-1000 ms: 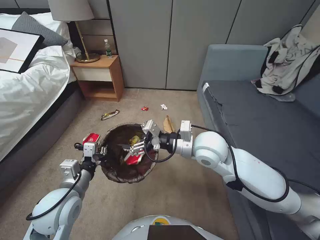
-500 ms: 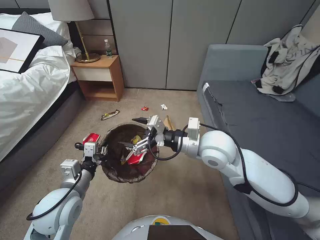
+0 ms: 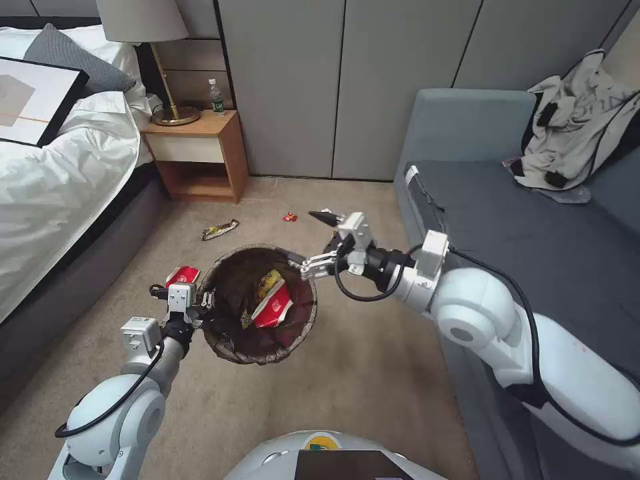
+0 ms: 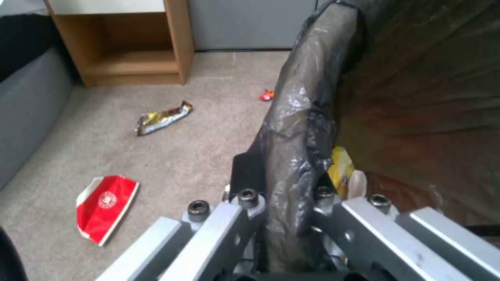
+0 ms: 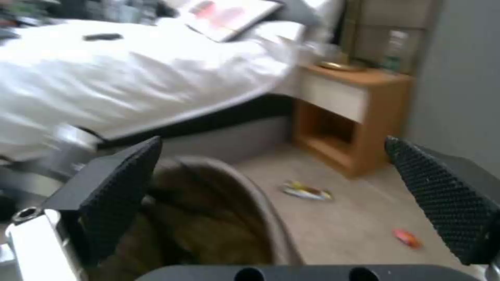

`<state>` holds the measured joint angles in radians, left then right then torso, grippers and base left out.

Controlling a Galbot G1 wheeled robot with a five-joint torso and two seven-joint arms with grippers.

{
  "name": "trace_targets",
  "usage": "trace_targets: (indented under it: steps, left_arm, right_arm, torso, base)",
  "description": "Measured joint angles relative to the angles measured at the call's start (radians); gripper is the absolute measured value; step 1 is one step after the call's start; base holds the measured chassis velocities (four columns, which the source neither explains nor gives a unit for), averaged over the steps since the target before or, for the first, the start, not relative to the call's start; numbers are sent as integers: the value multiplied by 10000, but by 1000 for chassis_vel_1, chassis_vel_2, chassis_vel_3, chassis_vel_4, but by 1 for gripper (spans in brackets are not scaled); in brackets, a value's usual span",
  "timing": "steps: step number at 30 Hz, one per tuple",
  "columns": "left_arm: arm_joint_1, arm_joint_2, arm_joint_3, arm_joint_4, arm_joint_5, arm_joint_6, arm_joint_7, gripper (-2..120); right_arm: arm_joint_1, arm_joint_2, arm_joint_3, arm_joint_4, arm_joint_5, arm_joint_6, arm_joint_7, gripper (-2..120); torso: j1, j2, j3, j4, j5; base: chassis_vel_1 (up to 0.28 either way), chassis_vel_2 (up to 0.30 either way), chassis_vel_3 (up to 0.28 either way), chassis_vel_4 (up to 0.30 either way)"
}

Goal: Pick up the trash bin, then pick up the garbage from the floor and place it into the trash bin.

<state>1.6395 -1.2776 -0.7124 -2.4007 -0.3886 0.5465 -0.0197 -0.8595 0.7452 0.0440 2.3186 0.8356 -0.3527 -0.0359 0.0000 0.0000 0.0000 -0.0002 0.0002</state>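
Two hands share the work: the left hand [image 3: 200, 303] pinches the bag-lined rim of the trash bin [image 3: 230, 347] at its nine o'clock edge, one finger inside and one outside, so the bin hangs off the floor with its mouth up to take litter. Inside lie a red-and-white packet [image 3: 273, 310] and a yellow wrapper [image 3: 268, 283]. The right hand [image 3: 319, 240] hovers at the bin's two o'clock, fingers spread wide and empty, apparently having let go. Garbage remains on the carpet: a red packet [image 3: 181, 275] at ten o'clock, a gold wrapper [image 3: 220, 229] at eleven, a small red scrap [image 3: 289, 217] at twelve.
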Motion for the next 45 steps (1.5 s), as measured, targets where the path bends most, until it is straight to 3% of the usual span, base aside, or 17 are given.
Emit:
trace_targets:
  steps: [6,8,23,25,34,39,45]
  left_arm:
    - [-64,-75,-28,56,-13,-67,5,2]
    - [-29,-117,-81,53,-13,-98,4,2]
    - [393,-145,-393,-147,-205,-515,34,2]
    - [413,-156,-407,-125,-207,-612,43,2]
    - [421,-91,-408,-79,-199,-659,101,2]
    - [382,-76,-362,-53,-168,-658,110,2]
    - [365,-124,-299,-52,-125,-649,116,2]
  right_arm:
    - [-1501,649,818,-257,-1584,439,777,100]
    - [-2065,1287,1262,-418,-2169,658,1095,100]
    - [-5923,3402,3385,-494,-5460,2189,960,100]
    - [-6588,4002,3749,-467,-6167,2651,917,100]
    - [-7795,5609,4093,-603,-7492,3750,904,100]
    - [-7970,5909,4236,-700,-7714,3903,782,100]
    - [-7878,5672,4539,-705,-7487,3846,686,100]
  torso:
    - [0,0,0,1,0]
    - [0,0,0,5,-1]
    - [0,0,-1,3,-2]
    - [0,0,-1,1,-4]
    - [-1,0,-1,1,-4]
    - [0,0,0,1,-4]
    - [-1,0,0,3,-3]
  base:
    - [0,0,0,0]
    - [0,0,0,0]
    - [0,0,0,0]
    - [0,0,0,0]
    - [0,0,0,0]
    - [0,0,0,0]
    - [0,0,0,0]
